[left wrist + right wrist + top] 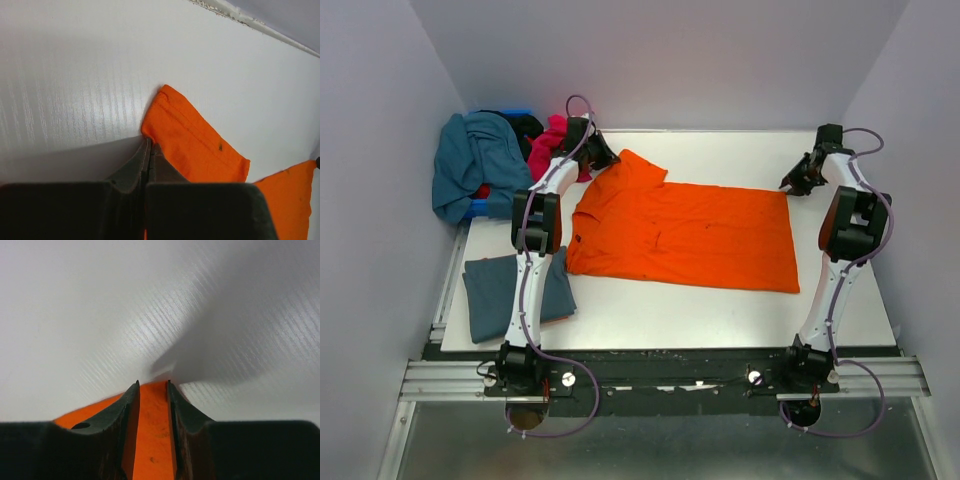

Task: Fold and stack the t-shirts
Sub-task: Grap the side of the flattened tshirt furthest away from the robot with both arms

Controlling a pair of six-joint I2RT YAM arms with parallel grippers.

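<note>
A bright orange t-shirt (690, 230) lies spread flat across the middle of the white table (720, 150). My left gripper (605, 157) is at the shirt's far left sleeve. In the left wrist view (150, 142) its jaws are pressed together on the edge of the orange cloth (195, 145). My right gripper (788, 186) is at the shirt's far right corner. In the right wrist view (152, 383) its fingers stand a little apart, with the orange cloth (152, 430) between them. A slate blue-grey t-shirt (495, 285) lies folded at the near left.
A teal t-shirt (470, 160), a magenta-pink one (548, 145) and dark cloth are heaped on a blue bin (475, 210) at the far left corner. Walls close in at the back and both sides. Bare white table lies behind and in front of the orange shirt.
</note>
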